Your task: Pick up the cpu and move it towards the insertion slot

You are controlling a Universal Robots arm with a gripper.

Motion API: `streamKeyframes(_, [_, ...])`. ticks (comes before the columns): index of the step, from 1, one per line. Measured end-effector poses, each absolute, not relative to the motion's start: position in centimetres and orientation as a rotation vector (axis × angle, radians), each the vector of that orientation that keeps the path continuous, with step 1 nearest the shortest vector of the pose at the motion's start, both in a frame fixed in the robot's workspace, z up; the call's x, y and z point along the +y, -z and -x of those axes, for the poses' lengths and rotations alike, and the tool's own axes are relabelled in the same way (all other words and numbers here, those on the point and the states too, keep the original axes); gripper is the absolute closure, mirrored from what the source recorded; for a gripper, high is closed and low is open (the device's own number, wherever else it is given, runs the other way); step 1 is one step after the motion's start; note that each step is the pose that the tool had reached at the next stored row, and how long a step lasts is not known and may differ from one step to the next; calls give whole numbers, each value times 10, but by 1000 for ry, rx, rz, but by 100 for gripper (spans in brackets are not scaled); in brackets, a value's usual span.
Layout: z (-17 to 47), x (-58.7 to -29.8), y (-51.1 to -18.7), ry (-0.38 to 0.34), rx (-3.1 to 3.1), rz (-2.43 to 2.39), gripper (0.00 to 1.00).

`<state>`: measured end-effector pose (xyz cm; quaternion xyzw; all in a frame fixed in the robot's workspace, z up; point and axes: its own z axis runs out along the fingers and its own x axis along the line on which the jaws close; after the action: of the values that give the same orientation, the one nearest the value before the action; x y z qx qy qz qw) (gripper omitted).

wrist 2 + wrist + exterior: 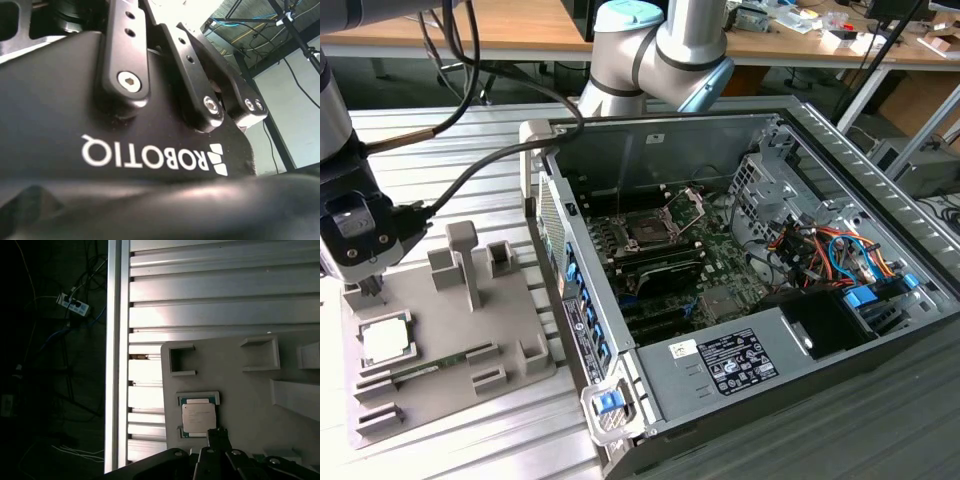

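Gripper (367, 292) close by chip (386, 341), fully closed | chip flat in grey tray (450, 385), exterior view's left | judged light, stiff, fragile; grasp opposite edges

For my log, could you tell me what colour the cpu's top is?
The cpu is silvery-white; best in the first wrist view.

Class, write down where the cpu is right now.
At the exterior view's left, the cpu lies flat on the grey tray, close to the claw and outside the open computer case.
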<state>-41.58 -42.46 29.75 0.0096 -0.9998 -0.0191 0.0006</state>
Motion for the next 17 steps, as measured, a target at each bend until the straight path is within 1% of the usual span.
streamKeyframes(17, [417, -427, -296, 60, -3140, -30, 89])
